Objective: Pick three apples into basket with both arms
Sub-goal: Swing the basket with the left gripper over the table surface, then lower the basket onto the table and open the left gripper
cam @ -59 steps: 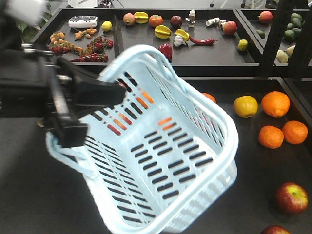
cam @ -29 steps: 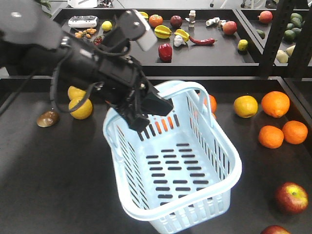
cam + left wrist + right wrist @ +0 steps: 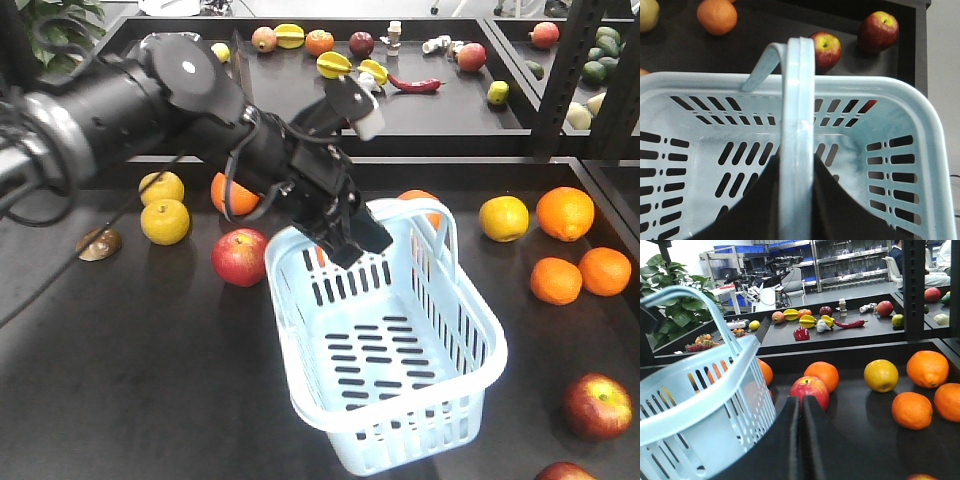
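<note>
Basket (image 3: 405, 432), empty and tilted, at the middle of the table (image 3: 120, 400), just beside one apple (image 3: 240, 257). Left gripper (image 3: 796, 195) clamps its handle (image 3: 797, 90); right gripper (image 3: 801, 412) is closed, empty. Risk: the single-handle hold lets the basket swing and knock that apple away.

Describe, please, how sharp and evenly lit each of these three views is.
Front view: even light, the basket is crisp, the arm looks soft toward the left edge. Left wrist view: the handle sits too near and looks soft; the apples behind are sharp. Right wrist view: near basket rim blurred, oranges sharp.
</note>
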